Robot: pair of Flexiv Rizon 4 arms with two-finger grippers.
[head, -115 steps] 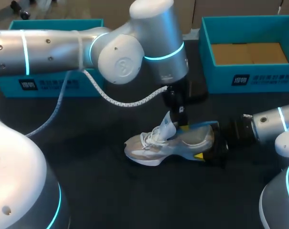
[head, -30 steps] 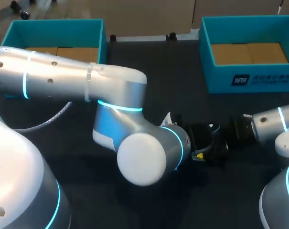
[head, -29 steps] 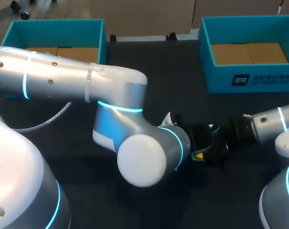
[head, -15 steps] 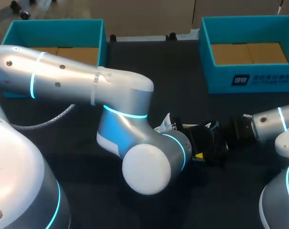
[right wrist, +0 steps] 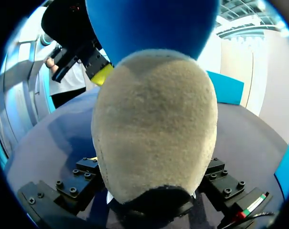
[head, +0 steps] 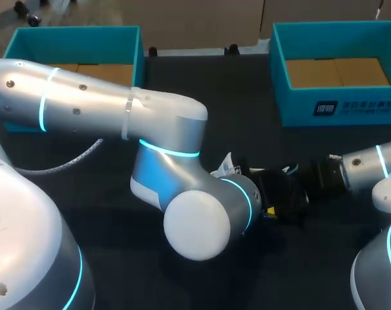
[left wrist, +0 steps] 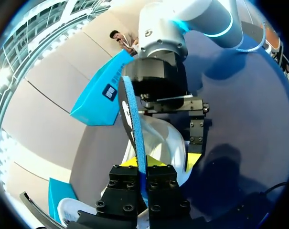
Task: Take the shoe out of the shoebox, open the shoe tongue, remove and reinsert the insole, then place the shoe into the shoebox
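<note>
Two arms, one shoe (right wrist: 154, 129): right arm (head: 369, 165)'s jaws clamp its heel, left arm (head: 117, 110)'s pinch the blue insole (left wrist: 130, 114). It runs lengthwise, edge-up, toward that heel.

I watched over one piece of furniture, a table (head: 208, 77) with a dark, matte top that looked black from above and deep blue from the wrist cameras. Two small black fittings (head: 232, 48) sat at its far edge. Soft-edged shadows lay across its surface.
</note>
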